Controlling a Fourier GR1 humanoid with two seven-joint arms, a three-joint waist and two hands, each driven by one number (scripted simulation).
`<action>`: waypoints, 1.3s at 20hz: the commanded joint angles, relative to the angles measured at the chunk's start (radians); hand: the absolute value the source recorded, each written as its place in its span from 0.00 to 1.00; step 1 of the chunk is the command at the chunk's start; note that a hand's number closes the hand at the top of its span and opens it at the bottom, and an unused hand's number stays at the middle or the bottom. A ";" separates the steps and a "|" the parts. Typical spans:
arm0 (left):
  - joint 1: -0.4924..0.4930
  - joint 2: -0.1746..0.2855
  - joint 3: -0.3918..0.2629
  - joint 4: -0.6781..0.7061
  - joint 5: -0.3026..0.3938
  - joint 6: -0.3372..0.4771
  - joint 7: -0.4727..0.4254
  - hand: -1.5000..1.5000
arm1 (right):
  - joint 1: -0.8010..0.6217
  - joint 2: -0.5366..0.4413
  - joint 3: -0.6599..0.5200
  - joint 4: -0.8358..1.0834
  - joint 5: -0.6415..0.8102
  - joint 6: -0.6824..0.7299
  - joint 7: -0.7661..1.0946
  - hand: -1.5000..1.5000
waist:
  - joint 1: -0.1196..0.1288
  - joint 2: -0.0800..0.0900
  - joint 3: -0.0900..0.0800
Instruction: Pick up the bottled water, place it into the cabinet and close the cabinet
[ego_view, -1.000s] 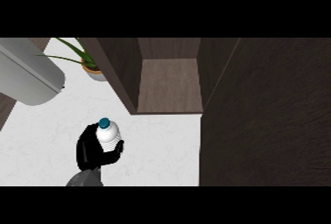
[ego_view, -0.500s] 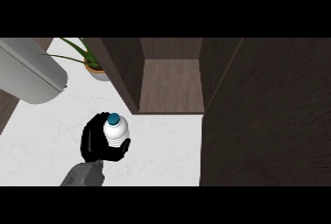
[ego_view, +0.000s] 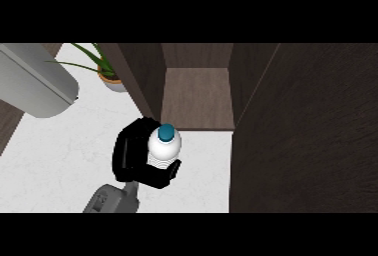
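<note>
holding the bottle (ego_view: 164, 146) upright in the left hand (ego_view: 131, 159), fingers (ego_view: 165, 173) curled round it, just outside the open cabinet (ego_view: 196, 100), not yet placing it or closing up.

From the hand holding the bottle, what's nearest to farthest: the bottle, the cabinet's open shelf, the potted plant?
1. Bottled water: inside the left hand's curled fingers.
2. Cabinet shelf: just ahead, to the right.
3. Potted plant: farther back, on the left.

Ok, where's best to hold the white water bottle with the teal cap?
As now, probably. The black left hand wraps the white, teal-capped water bottle round its body, from its left; it stands upright, and the dark wooden cabinet opens ahead.
</note>
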 joint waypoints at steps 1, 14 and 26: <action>-0.032 -0.018 -0.070 -0.169 -0.055 0.126 0.167 1.00 | 0.020 0.026 0.020 -0.101 -0.046 -0.007 0.049 0.00 | -0.006 -0.001 0.000; -0.408 -0.021 -0.246 -0.163 -0.064 0.626 0.360 1.00 | -0.070 -0.010 -0.049 -0.058 -0.124 0.007 0.093 0.00 | -0.024 0.004 0.000; -0.581 -0.021 -0.214 0.163 -0.001 0.657 0.281 1.00 | -0.089 0.021 -0.054 -0.104 -0.125 -0.010 0.135 0.00 | -0.034 0.010 -0.001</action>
